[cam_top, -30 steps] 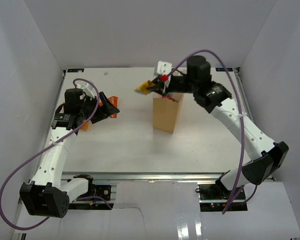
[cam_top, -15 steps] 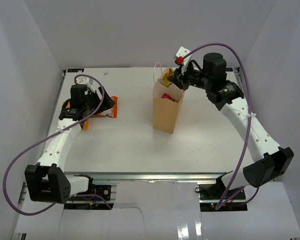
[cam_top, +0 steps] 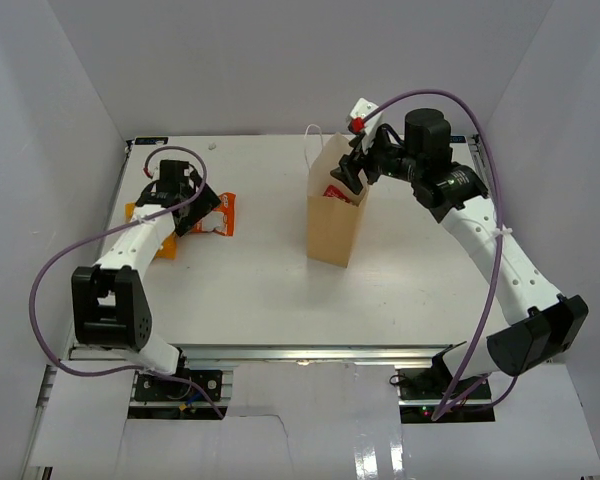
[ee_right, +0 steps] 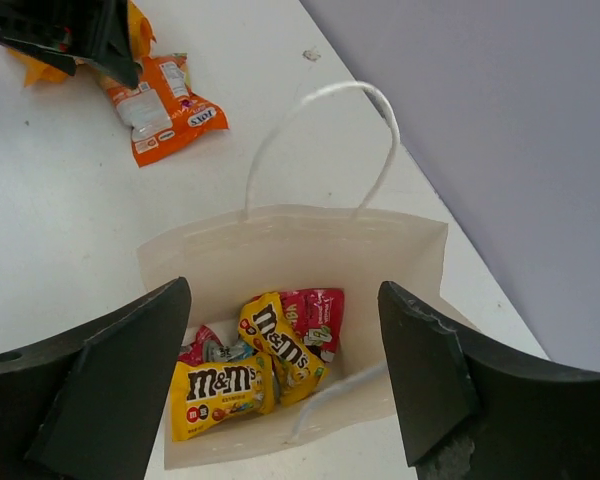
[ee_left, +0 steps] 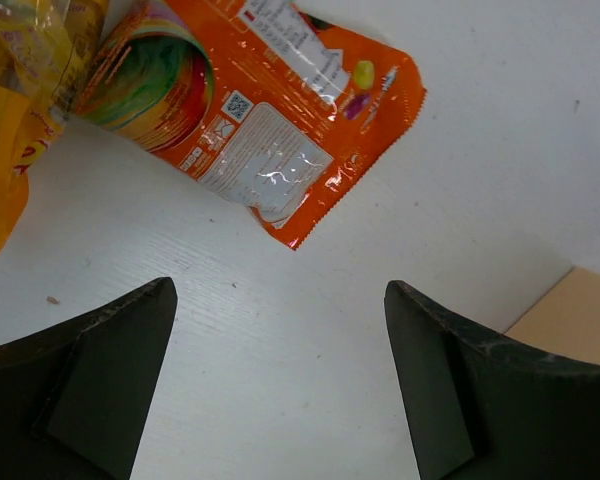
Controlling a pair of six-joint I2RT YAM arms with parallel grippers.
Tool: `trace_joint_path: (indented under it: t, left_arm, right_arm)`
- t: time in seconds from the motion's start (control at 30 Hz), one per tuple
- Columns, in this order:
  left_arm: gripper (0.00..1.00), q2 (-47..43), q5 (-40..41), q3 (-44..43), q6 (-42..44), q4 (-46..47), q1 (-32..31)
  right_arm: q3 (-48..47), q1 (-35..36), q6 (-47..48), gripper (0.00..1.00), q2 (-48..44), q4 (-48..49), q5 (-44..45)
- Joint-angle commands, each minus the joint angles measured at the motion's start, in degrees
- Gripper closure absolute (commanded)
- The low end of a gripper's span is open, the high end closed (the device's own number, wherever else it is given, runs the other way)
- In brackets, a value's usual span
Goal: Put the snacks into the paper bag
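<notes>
The paper bag (cam_top: 334,222) stands upright mid-table. My right gripper (cam_top: 353,174) hangs open over its mouth, holding nothing. Looking down past the right gripper (ee_right: 285,290), the paper bag (ee_right: 280,245) holds two yellow snacks (ee_right: 220,393) and a red one (ee_right: 322,312). An orange snack packet (ee_left: 270,110) lies flat on the table just ahead of my left gripper (ee_left: 278,290), which is open above bare table. A yellow packet (ee_left: 8,110) lies to its left. From above, the left gripper (cam_top: 194,208) sits beside the orange packet (cam_top: 224,213).
White enclosure walls stand close on the left, back and right. The bag's white loop handle (ee_right: 325,100) sticks up on its far side. A yellow packet (cam_top: 166,246) lies near the left arm. Purple cables loop off both arms.
My right gripper moved over the bag, opened and let the yellow packet fall in. My left arm reached further toward the packets and its jaws spread a little wider.
</notes>
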State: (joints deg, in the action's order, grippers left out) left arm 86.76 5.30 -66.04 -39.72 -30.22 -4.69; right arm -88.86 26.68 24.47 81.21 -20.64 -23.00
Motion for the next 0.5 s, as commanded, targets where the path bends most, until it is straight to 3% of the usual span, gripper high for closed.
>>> trace_joint_path:
  t: [0.0,0.17,0.33,0.47]
  left_arm:
    - [0.05,6.7,6.1,-7.4,-13.6,-8.9,0.3]
    - [0.07,15.4,4.0,-12.6,-26.4,-13.6,0.5]
    - [0.11,21.0,2.3,-14.5,-31.7,-12.4,0.9]
    - [0.27,23.6,1.9,-13.1,-32.3,-10.0,2.0]
  right_arm:
    - [-2.6,-0.4,0.1,0.18,-3.9,-0.6,-2.4]
    - [0.5,-1.3,0.3,0.17,-7.1,-0.6,-2.6]
    - [2.8,-2.9,0.4,0.16,-9.7,-0.6,-3.4]
    - [4.6,-3.9,0.3,0.16,-11.0,-0.5,-4.2]
